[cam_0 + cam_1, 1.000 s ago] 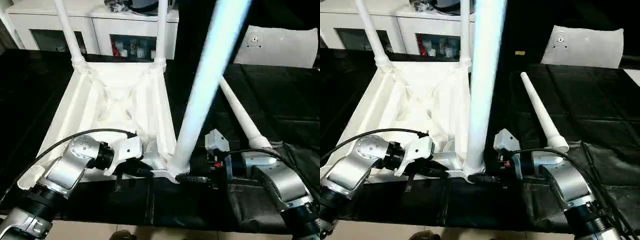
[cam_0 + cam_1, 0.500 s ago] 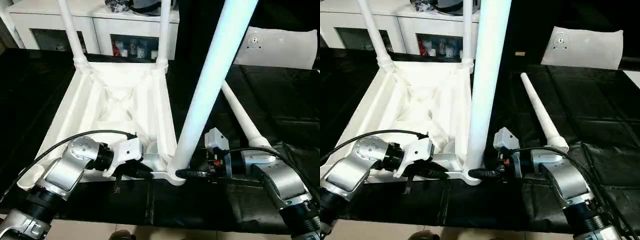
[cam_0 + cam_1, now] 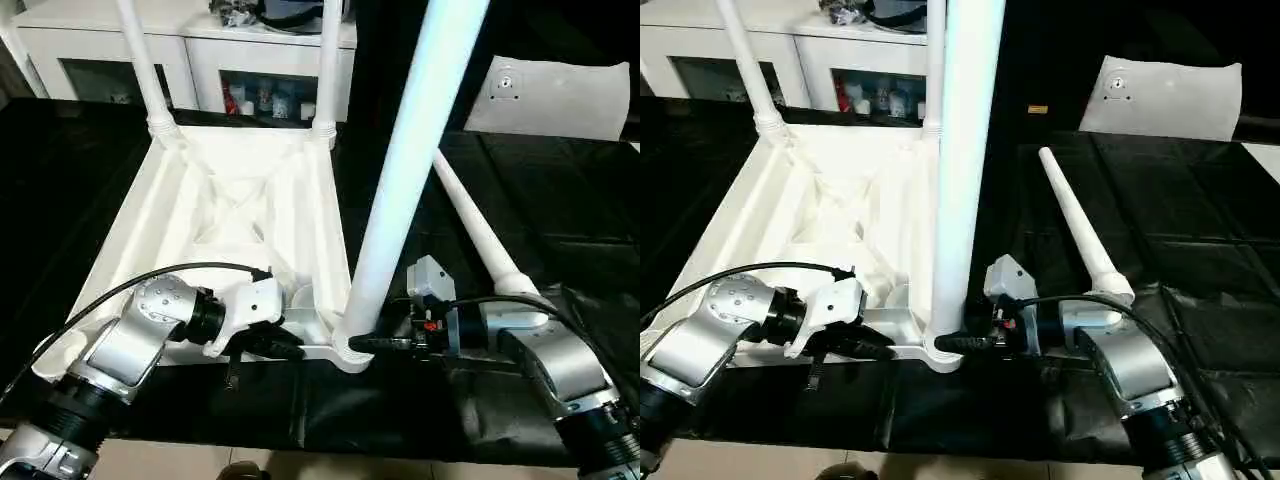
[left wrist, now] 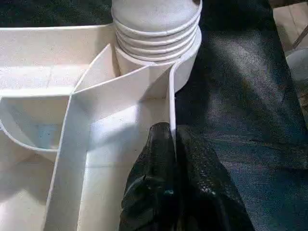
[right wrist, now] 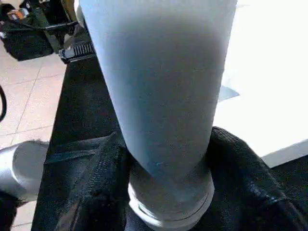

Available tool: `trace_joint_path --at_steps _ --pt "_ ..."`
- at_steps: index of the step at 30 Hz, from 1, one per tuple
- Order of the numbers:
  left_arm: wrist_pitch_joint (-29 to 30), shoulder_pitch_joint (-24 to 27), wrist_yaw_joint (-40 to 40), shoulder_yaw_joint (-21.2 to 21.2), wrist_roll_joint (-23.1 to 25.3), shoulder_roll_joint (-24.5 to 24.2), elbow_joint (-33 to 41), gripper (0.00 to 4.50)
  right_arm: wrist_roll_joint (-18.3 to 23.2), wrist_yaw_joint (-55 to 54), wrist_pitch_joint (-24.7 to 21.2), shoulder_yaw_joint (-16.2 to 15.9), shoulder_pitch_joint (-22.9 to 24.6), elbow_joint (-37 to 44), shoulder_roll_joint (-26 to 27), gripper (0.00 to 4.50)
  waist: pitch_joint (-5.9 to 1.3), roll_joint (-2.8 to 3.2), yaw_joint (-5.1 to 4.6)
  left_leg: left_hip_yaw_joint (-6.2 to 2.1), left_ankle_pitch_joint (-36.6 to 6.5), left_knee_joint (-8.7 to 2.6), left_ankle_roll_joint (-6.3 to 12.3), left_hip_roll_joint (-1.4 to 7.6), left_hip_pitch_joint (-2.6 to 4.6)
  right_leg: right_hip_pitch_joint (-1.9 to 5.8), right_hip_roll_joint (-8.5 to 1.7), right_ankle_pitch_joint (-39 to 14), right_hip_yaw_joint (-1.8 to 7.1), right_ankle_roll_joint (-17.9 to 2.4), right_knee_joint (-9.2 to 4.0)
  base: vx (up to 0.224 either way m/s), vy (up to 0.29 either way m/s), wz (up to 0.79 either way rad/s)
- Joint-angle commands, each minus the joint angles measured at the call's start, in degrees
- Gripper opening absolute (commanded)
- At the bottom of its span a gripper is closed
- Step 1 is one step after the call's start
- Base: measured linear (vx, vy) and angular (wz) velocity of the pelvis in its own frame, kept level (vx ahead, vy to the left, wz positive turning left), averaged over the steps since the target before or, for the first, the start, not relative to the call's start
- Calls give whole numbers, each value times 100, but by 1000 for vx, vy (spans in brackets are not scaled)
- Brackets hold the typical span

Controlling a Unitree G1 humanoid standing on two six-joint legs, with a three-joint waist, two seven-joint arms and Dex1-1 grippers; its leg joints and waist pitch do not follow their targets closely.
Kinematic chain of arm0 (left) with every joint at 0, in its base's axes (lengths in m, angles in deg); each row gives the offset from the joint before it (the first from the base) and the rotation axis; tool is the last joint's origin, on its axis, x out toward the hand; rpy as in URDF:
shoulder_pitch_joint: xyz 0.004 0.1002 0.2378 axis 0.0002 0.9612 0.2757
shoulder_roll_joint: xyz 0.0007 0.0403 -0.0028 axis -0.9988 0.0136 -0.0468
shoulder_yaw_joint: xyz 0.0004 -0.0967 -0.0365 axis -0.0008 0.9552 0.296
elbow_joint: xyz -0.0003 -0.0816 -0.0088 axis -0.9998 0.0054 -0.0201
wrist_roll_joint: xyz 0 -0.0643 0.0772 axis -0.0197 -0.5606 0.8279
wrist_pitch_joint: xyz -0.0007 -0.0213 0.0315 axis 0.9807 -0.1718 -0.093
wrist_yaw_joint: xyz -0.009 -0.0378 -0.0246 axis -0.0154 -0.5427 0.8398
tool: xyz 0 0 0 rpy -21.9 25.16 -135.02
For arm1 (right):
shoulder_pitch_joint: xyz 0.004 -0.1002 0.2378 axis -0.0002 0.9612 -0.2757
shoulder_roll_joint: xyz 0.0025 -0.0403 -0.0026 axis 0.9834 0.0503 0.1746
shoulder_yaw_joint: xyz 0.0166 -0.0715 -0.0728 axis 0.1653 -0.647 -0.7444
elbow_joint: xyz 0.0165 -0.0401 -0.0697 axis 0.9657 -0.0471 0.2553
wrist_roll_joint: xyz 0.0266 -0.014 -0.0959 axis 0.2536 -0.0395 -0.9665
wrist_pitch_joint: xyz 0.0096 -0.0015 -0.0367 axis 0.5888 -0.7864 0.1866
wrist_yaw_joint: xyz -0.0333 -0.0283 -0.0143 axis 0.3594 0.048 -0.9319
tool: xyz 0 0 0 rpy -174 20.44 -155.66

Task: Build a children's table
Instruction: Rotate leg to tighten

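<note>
Black-covered tabletop (image 3: 560, 190) carrying all parts of the work. Inverted on it, left of centre, white square top (image 3: 230, 215) of the children's table, ribbed underside facing up. Two legs standing upright in the far corner sockets: far left leg (image 3: 140, 60) and far right leg (image 3: 325, 60). A third leg (image 3: 405, 190) standing in the near right corner socket (image 3: 350, 350), close to the camera and leaning slightly. Near left socket (image 3: 55, 355) open, partly hidden behind the left forearm. Fourth leg (image 3: 1075, 225) lying loose on the black cover to the right of the top, thick end toward the robot, close by the right forearm. Behind the tabletop, a white cabinet (image 3: 190, 50) with dark openings; at far right, a white cushion-like bag (image 3: 555, 95) on the cover. Left end effector (image 4: 171, 144) pinched together on the thin near edge wall of the top, just beside the near right socket, one finger on each face of the wall. Right end effector (image 5: 166, 159) wrapped around the base of the third leg just above its ribbed collar, fingers (image 5: 240, 173) on either side of it and pressed against the leg. Black cable (image 3: 150, 275) looping over the left wrist.
</note>
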Motion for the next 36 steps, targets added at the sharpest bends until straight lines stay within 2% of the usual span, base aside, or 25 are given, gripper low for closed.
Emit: trace_joint_path --at_steps 1,10,13,14,15,16,18,19,20,21,22,23,24,25,26,27,28,29,30,31,32,33,34,35,36 --pt "-78 -43 -9 -105 11 32 159 0 -10 23 32 -290 77 64 109 202 -334 26 -14 -117 -1300 -418 77 329 74 258 -505 -1738 316 -929 -460 0 0 0" --pt "-117 -69 93 -98 59 47 87 0 -61 6 35 -346 126 112 145 202 -322 59 -28 -125 -1473 -431 30 333 93 254 -500 -1838 319 -937 -475 0 0 0" --pt "181 -6 390 -16 39 181 194 0 -76 -101 -8 -402 297 189 215 201 -302 123 -23 -138 -1663 -448 -30 337 116 245 -502 -1969 319 -932 -485 0 0 0" --pt "335 13 546 26 35 259 247 0 -87 -186 -29 -421 372 216 258 201 -292 100 -30 -136 -1757 -456 -39 341 128 241 -500 -2061 315 -922 -511 0 0 0" --pt "639 28 837 117 -14 455 342 0 -155 -512 -84 -406 479 196 420 201 -270 55 -39 -137 -1930 -463 -57 333 158 232 -500 -2345 312 -868 -542 0 0 0" --pt "822 39 1022 182 -59 593 403 0 -189 -717 -103 -388 544 170 535 200 -241 103 -49 -140 -2141 -470 -125 332 189 203 -515 -2693 316 -811 -575 0 0 0" --pt "1265 43 1447 303 -156 949 570 0 -334 -1370 -132 -292 647 -9 885 200 -215 75 -81 -169 -2352 -456 -151 282 224 190 -534 -3484 265 -546 -678 0 0 0" --pt "1353 35 1533 310 -160 1026 608 0 -385 -1570 -147 -255 651 -83 985 200 -198 60 -109 -193 -2454 -428 -166 253 255 155 -545 -3945 216 -366 -756 0 0 0" --pt "1524 14 1775 308 -96 1208 629 0 -438 -1993 -245 -156 624 -245 1234 200 -173 86 -189 -212 -2667 -398 -206 230 302 114 -526 -4301 140 -190 -853 -71 7 -7" --pt "1682 -22 2096 302 15 1436 602 0 -447 -2447 -358 -19 569 -419 1537 200 -165 95 -285 -245 -2879 -367 -208 205 349 135 -510 -4507 -19 -2 -963 -73 28 -11" --pt "1766 -48 2270 303 63 1577 574 0 -416 -2681 -438 73 529 -509 1716 200 -156 148 -340 -278 -3074 -395 -207 234 357 167 -496 -4415 -106 17 -987 -73 28 -11" --pt "1885 -88 2510 346 101 1764 530 0 -392 -2955 -541 174 459 -619 1918 200 -174 200 -497 -369 -3556 -497 -203 330 291 350 -455 -3883 -299 66 -968 -36 59 -16" --pt "1982 -110 2677 378 125 1890 515 0 -375 -3144 -616 235 419 -682 2050 199 -149 327 -496 -454 -4022 -660 -256 444 203 466 -414 -3455 -309 -13 -777 -84 58 -17" --pt "2102 -207 3083 464 190 2198 427 0 -420 -3566 -685 308 261 -861 2340 199 -180 342 -436 -446 -5075 -1193 -356 627 -211 787 -282 -1092 -158 -270 323 -84 58 -17" --pt "2102 -207 3083 464 190 2198 427 0 -420 -3566 -685 308 261 -861 2340 199 -153 329 -364 -352 -5154 -1276 -366 580 -124 656 -223 -1037 -65 -239 435 -98 10 -3" --pt "2132 -291 3340 498 269 2379 361 0 -404 -3826 -781 414 165 -959 2539 199 -184 48 -362 -296 -4205 -658 -467 221 330 181 -527 -3358 220 -166 -404 7 -63 5" --pt "2210 -408 3633 546 331 2604 288 0 -386 -4219 -916 597 38 -1098 2828 199 -155 46 -358 -298 -3476 -131 -440 38 598 -117 -835 -4944 130 -116 -898 7 -63 5" --pt "2210 -408 3633 546 331 2604 288 0 -386 -4219 -916 597 38 -1098 2828 199 -141 -97 -398 -301 -1773 282 -156 -43 381 35 -1074 -5963 87 105 -1100 11 -60 -20" --pt "2250 -437 3699 563 330 2659 282 0 -389 -4365 -955 663 0 -1142 2929 199 -183 -46 -353 -340 -1354 127 -132 20 168 300 -1094 -5723 65 122 -1006 34 14 -40" --pt "2165 -540 3726 549 364 2694 196 0 -493 -4540 -826 691 -76 -1189 3049 199 -185 92 -362 -424 -1534 -327 -217 170 -120 450 -766 -4608 -108 74 -765 34 14 -40" --pt "2165 -540 3726 549 364 2694 196 0 -493 -4540 -826 691 -76 -1189 3049 234 -252 217 -410 -475 -2187 -392 -366 265 -16 382 -641 -3680 -106 -36 -704 50 19 -20" --pt "2084 -591 3673 530 385 2652 146 0 -531 -4649 -699 751 -100 -1208 3109 255 -270 239 -417 -486 -2374 -417 -379 289 20 371 -631 -3225 -90 -185 -673 0 0 0" --pt "2039 -607 3638 509 414 2590 126 0 -517 -4681 -695 800 -97 -1204 3120 269 -284 214 -435 -463 -2377 -455 -342 306 29 382 -625 -2497 -65 -445 -629 0 0 0" --pt "2015 -620 3625 484 453 2542 110 0 -515 -4705 -708 833 -92 -1197 3125 276 -258 184 -452 -444 -2336 -495 -267 300 -27 425 -629 -2364 -79 -509 -619 0 0 0" --pt "2006 -619 3621 473 470 2522 108 0 -515 -4716 -713 844 -86 -1194 3129 276 -241 171 -457 -436 -2361 -505 -243 288 -38 417 -621 -2520 -97 -474 -631 0 0 0"
